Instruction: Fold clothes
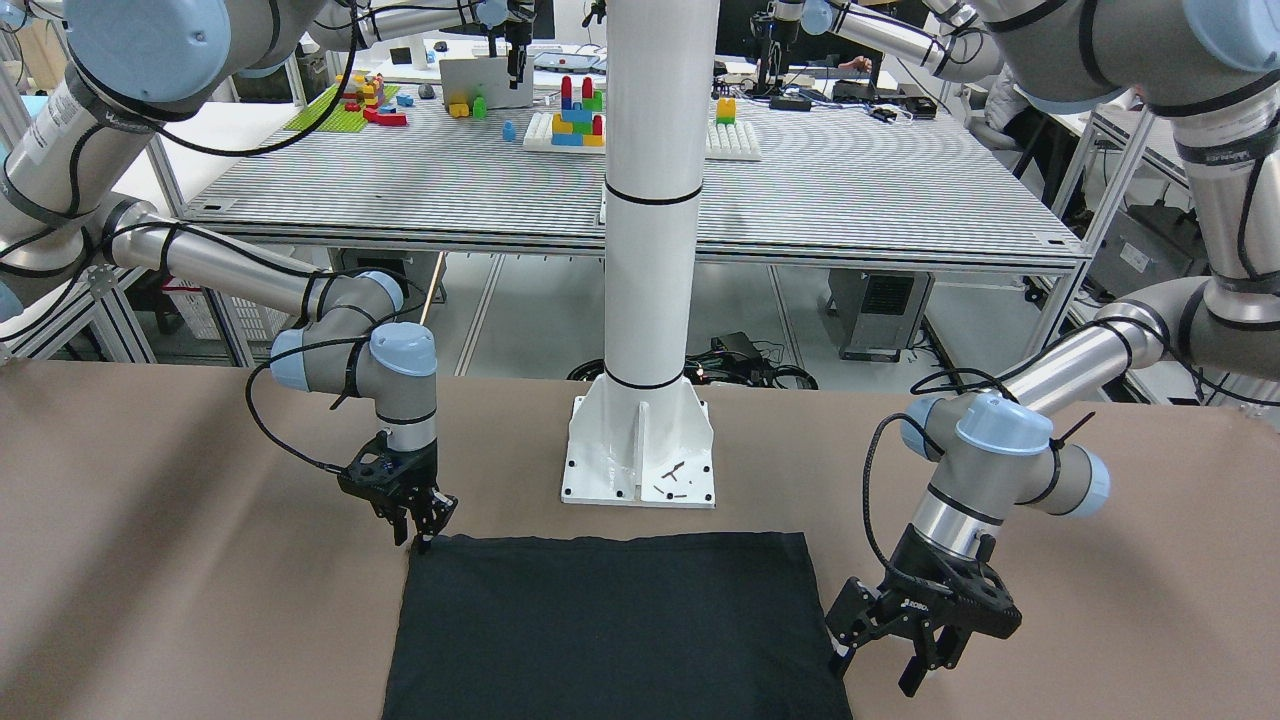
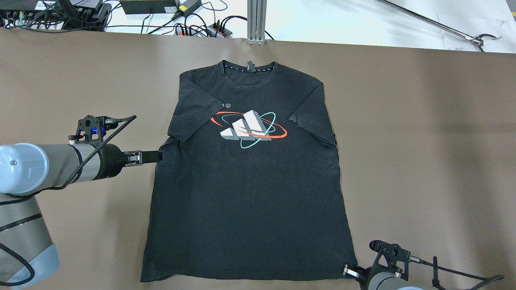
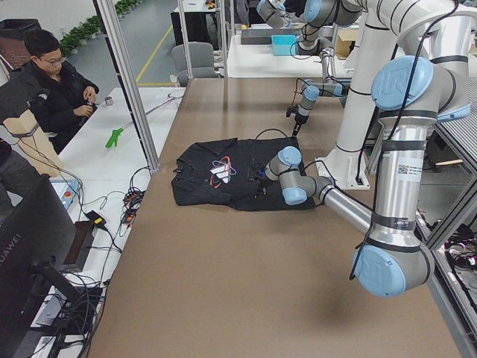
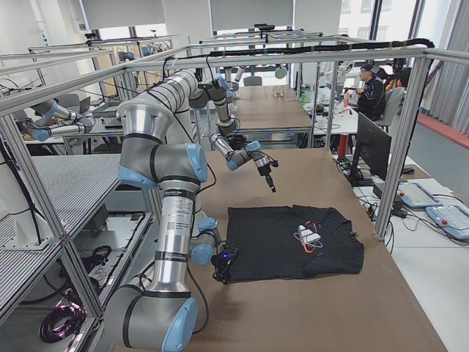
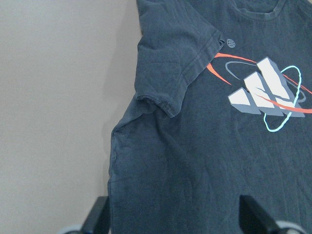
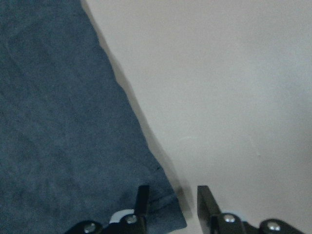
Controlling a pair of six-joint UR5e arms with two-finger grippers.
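Note:
The clothes are one black T-shirt point(image 2: 250, 193) with a white, red and teal chest logo, lying flat and face up on the brown table, collar away from me. It also shows in the front view point(image 1: 615, 630). My left gripper point(image 2: 157, 156) is open at the shirt's left side seam just below the sleeve; in the left wrist view point(image 5: 175, 214) its jaws stand wide apart over the fabric point(image 5: 195, 161). My right gripper point(image 2: 349, 271) is at the right hem corner; in the right wrist view point(image 6: 170, 195) its jaws stand narrowly apart over that corner point(image 6: 63, 122), holding nothing.
The white pillar's base plate point(image 1: 640, 460) stands on the table just behind the shirt's hem. The brown table point(image 2: 423, 141) stretches to both sides of the shirt. Cables and power strips point(image 2: 193, 24) lie beyond the far edge. An operator point(image 3: 52, 82) sits past the table.

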